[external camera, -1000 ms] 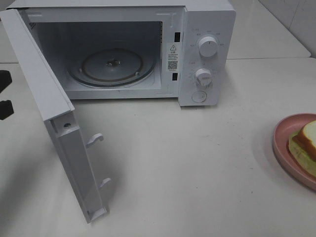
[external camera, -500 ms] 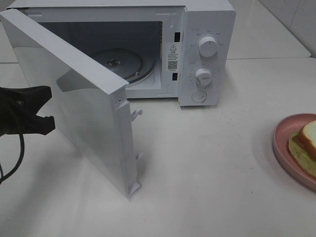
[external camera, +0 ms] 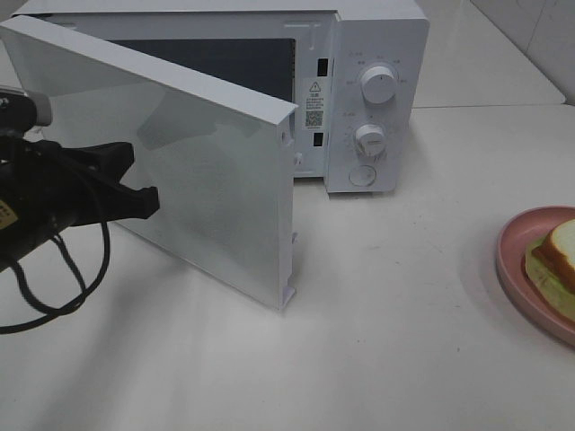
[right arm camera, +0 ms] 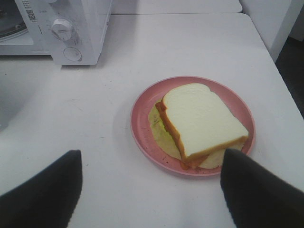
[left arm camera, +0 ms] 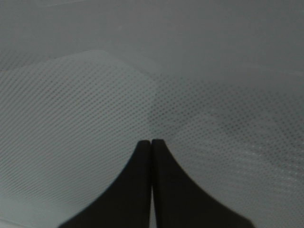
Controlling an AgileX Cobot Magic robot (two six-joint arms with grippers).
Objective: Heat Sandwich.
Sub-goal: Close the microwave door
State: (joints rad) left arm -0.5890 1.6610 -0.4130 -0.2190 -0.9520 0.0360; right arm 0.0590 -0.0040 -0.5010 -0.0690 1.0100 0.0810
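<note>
Pressing against the outer face of the microwave door (external camera: 193, 171), the left gripper (external camera: 135, 175) has its two black fingers (left arm camera: 142, 190) squeezed flat together with nothing between them, their tips right up at the dotted door panel in the wrist view. That door stands partly swung, hinged at the left side of the white microwave (external camera: 377, 99) and angled out over the table (external camera: 386, 314), so only a strip of the dark cavity shows behind it. Two knobs (external camera: 378, 84) and a round button sit on the panel to the right of the opening. Well apart from the oven, at the right edge of the table, the sandwich (right arm camera: 199, 123) lies on a pink plate (right arm camera: 142, 118), white bread on top with orange-red and pale green layers showing at its side. Above the plate hangs the right gripper (right arm camera: 152, 190), fingers spread wide apart and empty, one on each side of the plate's near rim
</note>
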